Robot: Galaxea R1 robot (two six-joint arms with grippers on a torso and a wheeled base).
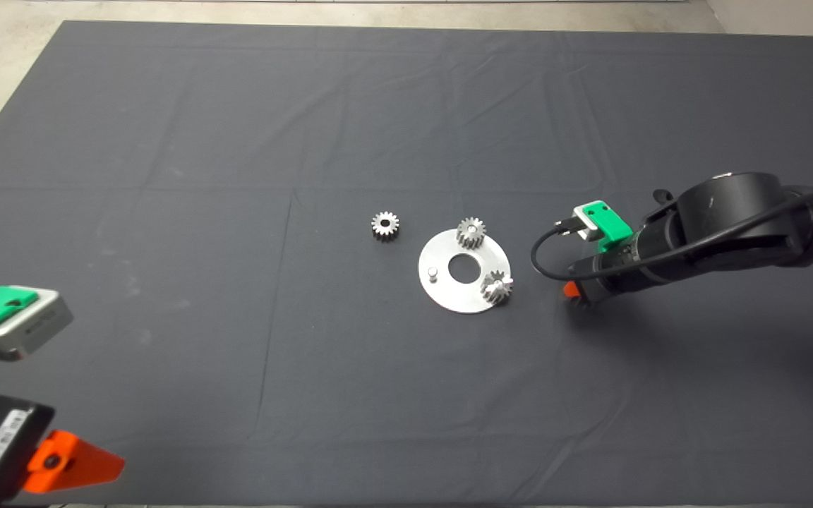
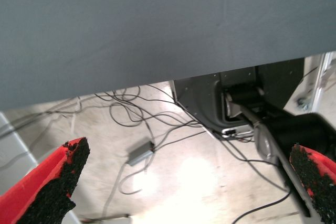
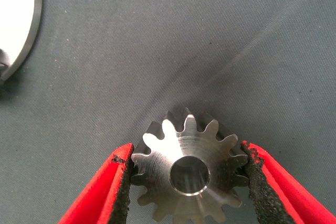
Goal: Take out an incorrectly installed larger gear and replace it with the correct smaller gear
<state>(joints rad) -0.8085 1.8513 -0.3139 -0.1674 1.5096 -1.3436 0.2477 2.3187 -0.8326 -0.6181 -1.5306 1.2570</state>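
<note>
Removal step, by the look of it. Left gripper (image 2: 189, 149) parked at the bench's near-left corner, well apart from the plate (image 1: 449, 293), fingers spread. Right gripper (image 3: 187, 153) low just right of the plate, pads pinching the larger gear (image 3: 186, 174) by its teeth, over the mat (image 3: 210, 40). One peg (image 1: 432, 272) on the plate stands bare. The smaller gear (image 1: 384, 226) lies loose just left of the plate. Next probably: drop the larger gear clear of the plate, then fetch the smaller one and line its hole up with the peg.

Open mat (image 1: 237, 176) is lying all round the round plate (image 1: 449, 293); only the right gripper (image 1: 576, 296) is crowding its right side, with a loose gear (image 1: 384, 226) just left.
</note>
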